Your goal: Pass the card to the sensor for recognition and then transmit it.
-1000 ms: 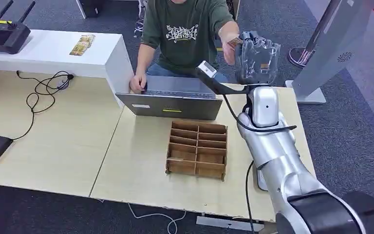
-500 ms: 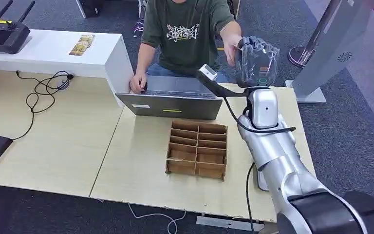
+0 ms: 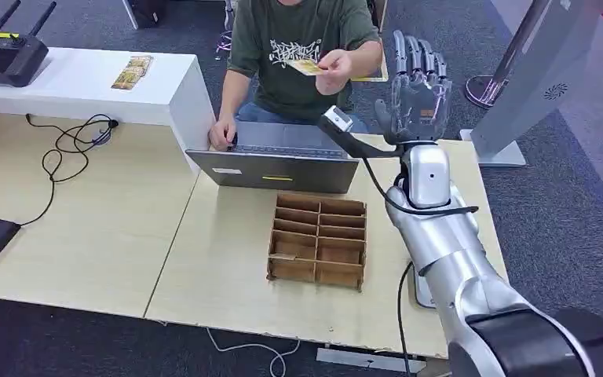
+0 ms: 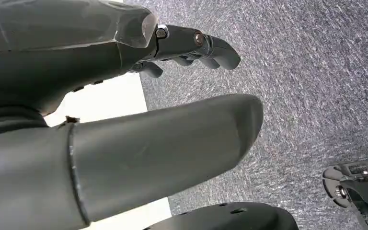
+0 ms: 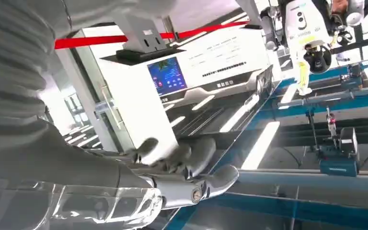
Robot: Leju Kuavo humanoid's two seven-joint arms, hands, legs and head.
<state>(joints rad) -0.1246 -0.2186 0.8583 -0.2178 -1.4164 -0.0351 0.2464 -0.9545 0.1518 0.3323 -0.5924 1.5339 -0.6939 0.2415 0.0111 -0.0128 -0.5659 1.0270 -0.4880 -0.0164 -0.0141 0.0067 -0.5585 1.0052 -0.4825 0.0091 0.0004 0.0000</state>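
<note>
Card [image 3: 308,67] sat in the person's hand [image 3: 334,62], well apart from right hand [image 3: 414,98] fingers [image 3: 418,55], which were spread, holding nothing. Handover looked done. Left hand [image 4: 100,120] fingers curled loosely, nothing held.

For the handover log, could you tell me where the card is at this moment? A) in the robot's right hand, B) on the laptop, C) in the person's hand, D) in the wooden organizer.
C: the person's hand pinches the card in front of their chest, while the right hand is raised beside it, fingers spread and holding nothing.
</note>
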